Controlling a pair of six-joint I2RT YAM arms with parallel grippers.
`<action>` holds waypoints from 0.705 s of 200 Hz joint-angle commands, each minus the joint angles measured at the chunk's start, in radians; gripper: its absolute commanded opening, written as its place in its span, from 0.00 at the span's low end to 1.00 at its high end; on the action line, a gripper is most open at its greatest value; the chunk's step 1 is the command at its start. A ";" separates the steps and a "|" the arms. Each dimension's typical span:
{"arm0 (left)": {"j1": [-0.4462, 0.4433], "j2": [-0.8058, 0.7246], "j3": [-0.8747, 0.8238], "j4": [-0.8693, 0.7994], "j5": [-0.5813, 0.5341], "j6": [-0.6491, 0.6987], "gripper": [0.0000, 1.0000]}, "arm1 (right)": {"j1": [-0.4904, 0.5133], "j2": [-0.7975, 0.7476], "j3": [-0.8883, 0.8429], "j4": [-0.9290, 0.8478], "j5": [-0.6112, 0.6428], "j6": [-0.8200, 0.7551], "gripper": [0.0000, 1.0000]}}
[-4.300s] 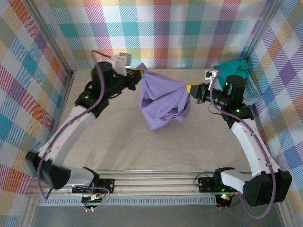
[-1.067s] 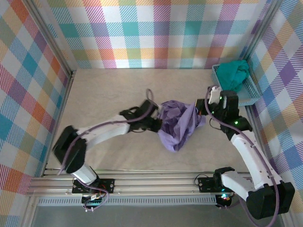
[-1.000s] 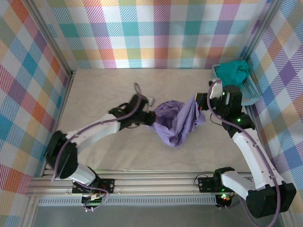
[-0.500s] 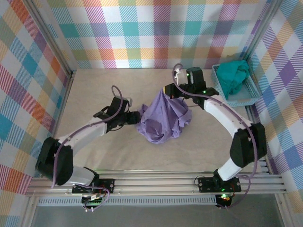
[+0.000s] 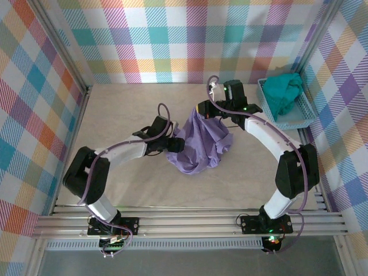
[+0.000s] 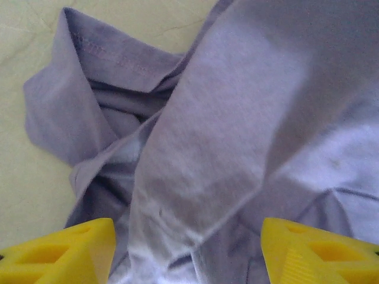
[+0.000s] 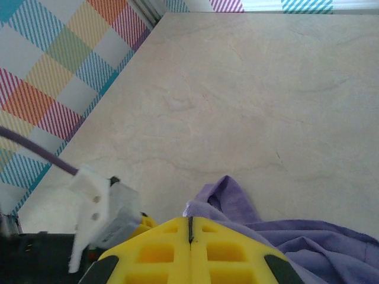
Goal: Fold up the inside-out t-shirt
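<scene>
Left gripper (image 5: 171, 144) lies low over the surface (image 5: 115, 109) at the left edge of the inside-out t-shirt (image 5: 198, 144), its jaws standing apart; in the left wrist view its yellow fingers (image 6: 65, 251) sit at the two bottom corners with crumpled lavender cloth and a stitched hem spread between them, and nothing is pinched. To its left the surface is bare, pale beige with faint marble-like veins, running out to a plaid wall (image 5: 29, 98) of teal, orange, purple and yellow checks set in a metal frame. The t-shirt sits near the middle of the surface as a bunched heap, drawn up into a peak at the middle of its far edge. That peak ends at the right gripper (image 5: 202, 110), whose yellow fingers are pressed together with the purple cloth coming out from under them in the right wrist view. Further right, well apart from the t-shirt, a light blue basket (image 5: 299, 118) stands in the far right corner against the plaid right wall (image 5: 345, 86), with a teal garment (image 5: 284, 89) heaped in it. An aluminium rail (image 5: 190, 215) runs along the near edge.
</scene>
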 commanded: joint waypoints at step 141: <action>0.009 -0.383 -0.056 0.074 0.147 -0.177 0.00 | 0.197 -0.272 -0.267 -0.071 0.242 -0.336 0.59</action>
